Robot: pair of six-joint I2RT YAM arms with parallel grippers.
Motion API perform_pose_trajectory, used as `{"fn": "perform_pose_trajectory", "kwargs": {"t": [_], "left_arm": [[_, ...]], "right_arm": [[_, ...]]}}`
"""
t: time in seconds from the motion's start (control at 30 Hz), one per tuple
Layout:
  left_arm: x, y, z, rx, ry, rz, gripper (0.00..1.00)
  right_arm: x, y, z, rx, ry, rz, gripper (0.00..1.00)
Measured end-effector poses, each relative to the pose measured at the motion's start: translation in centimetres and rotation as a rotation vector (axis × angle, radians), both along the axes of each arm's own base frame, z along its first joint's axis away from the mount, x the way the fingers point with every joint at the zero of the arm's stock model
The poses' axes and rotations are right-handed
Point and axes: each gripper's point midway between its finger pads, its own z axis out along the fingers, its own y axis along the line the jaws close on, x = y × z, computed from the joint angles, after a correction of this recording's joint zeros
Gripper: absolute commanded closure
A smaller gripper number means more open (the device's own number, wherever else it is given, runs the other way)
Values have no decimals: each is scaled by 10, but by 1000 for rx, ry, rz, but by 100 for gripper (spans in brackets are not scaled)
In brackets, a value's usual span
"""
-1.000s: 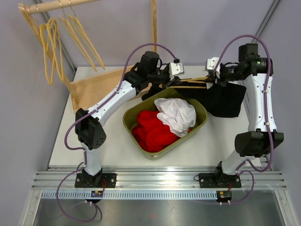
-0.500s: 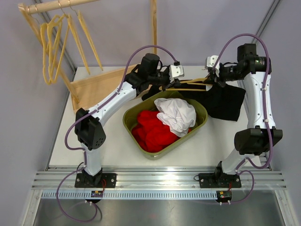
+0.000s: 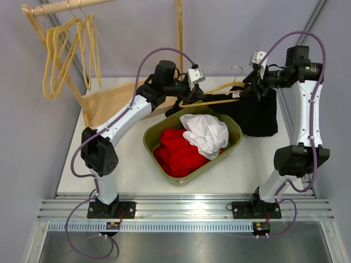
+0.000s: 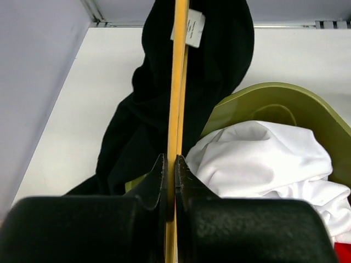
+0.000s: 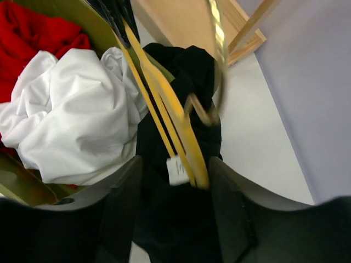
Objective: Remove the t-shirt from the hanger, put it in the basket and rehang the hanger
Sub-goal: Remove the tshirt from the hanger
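A yellow hanger (image 3: 218,101) hangs in the air above the back of the table, between my two arms. My left gripper (image 3: 185,97) is shut on its left end; in the left wrist view the jaws pinch the yellow hanger bar (image 4: 176,82). The black t-shirt (image 3: 258,115) droops from the hanger's right end down to the table. My right gripper (image 3: 249,90) is at that end, and in the right wrist view it (image 5: 174,175) stands open. The hanger's tip (image 5: 186,142), a white label (image 5: 176,171) and black t-shirt cloth (image 5: 170,224) lie between its fingers.
An olive bin (image 3: 181,178) holding red and white clothes sits mid-table, just below the hanger. A wooden rack with several yellow hangers (image 3: 66,55) stands back left, with a slanted wooden panel (image 3: 109,101) beneath it. A wooden post (image 3: 179,27) rises behind.
My right gripper has opened from shut and risen slightly. The left arm has drawn the hanger slightly leftward. The spare hangers on the rack swing.
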Motion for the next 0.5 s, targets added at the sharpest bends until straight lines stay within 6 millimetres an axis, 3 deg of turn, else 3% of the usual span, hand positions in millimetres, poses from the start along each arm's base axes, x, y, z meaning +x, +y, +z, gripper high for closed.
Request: {"fn": "perform_pose_trajectory", "kwargs": {"t": [0.23,0.33,0.5], "left_arm": [[20,42,11,-44,39,99,100],[18,52,21,-63,33,109,100],[4,58,46,-109,34,101,100]], "right_arm": [[16,-44,2,63,22,-112,24],[15,-53,-10,73,59,-135,18],[11,-60,-38,137,181,-174,21]]}}
